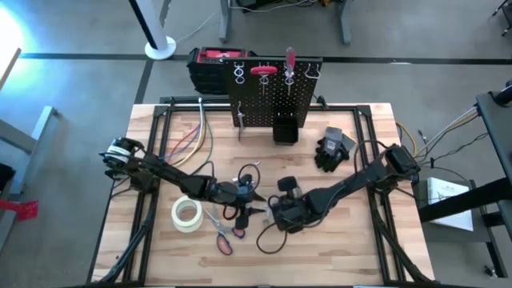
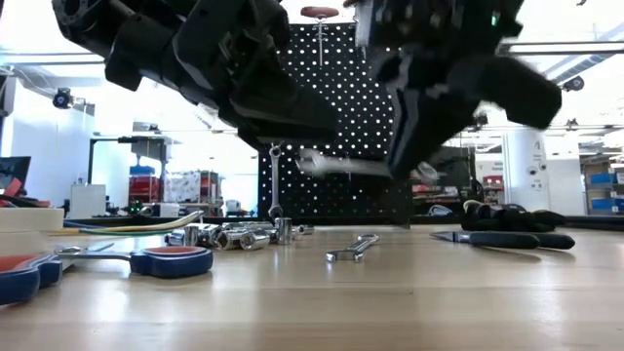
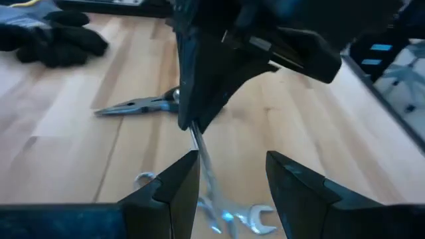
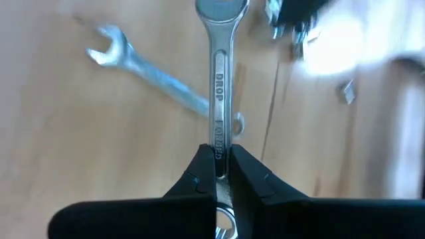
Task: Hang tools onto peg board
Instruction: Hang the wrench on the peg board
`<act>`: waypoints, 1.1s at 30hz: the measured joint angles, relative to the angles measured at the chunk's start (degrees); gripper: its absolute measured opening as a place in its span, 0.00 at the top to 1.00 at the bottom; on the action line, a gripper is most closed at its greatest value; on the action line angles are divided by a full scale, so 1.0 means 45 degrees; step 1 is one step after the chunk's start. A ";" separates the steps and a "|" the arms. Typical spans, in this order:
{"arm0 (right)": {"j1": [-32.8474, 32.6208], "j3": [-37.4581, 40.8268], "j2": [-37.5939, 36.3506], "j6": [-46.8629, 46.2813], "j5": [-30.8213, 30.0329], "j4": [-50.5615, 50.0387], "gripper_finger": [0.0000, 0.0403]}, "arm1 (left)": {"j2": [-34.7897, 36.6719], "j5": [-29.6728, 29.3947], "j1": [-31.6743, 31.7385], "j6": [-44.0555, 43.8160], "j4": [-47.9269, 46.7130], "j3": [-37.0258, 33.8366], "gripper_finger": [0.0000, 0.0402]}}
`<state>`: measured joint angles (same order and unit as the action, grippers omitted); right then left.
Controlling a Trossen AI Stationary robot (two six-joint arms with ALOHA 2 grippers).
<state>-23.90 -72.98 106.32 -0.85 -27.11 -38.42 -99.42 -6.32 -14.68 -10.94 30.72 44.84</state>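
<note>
My right gripper (image 4: 219,162) is shut on a silver wrench (image 4: 221,73), held above the table's middle in front of the black peg board (image 1: 272,104). My left gripper (image 3: 232,179) is open right beside it. The lifted wrench (image 3: 199,149) runs down between its fingers, close to one of them; whether they touch I cannot tell. A second wrench (image 4: 156,73) lies flat on the table below. Black-handled pliers (image 3: 136,106), several silver sockets (image 2: 229,235) and scissors (image 1: 224,236) also lie on the wood. Red-handled tools (image 1: 290,60) hang on the board. My right gripper pinches the wrench's shank (image 4: 220,143) by its two narrow edges between the two fingers, the lettered face showing. The fingers slant down from above and cross the wrench, whose ring end (image 4: 221,10) sticks out past them. The wrench (image 2: 341,164) is lifted clear of the table.
A white tape roll (image 1: 187,214) lies near the left arm, and a black glove (image 1: 332,148) at the back right. A small black bin (image 1: 285,128) stands at the board's foot, a red-and-black toolbox (image 1: 212,64) behind it. Cables (image 1: 192,144) trail at the back left.
</note>
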 joint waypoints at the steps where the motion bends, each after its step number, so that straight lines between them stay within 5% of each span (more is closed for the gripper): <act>1: -0.0061 -0.0143 0.0000 0.0124 -0.0156 0.0026 1.00 | 0.0000 0.0207 0.0015 0.0004 0.0004 0.0055 0.59; 8: -0.0269 -0.0842 0.0000 0.0629 -0.0891 -0.0054 0.99 | 0.0005 0.1145 0.0076 -0.0334 -0.0795 0.0533 0.59; 22: -0.0684 -0.0950 -0.0015 0.0649 -0.2091 -0.0151 0.99 | 0.0024 0.0353 0.0360 -0.1549 -0.1358 0.0712 0.63; 33: -0.0603 -0.0950 -0.0032 -0.0128 -0.1013 -0.0489 1.00 | 0.0029 -0.1021 0.0234 0.0554 -0.1258 0.0822 0.63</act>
<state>-26.62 -77.25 106.18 -1.43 -31.67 -40.62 -99.29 -10.92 -13.63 -8.45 25.06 48.54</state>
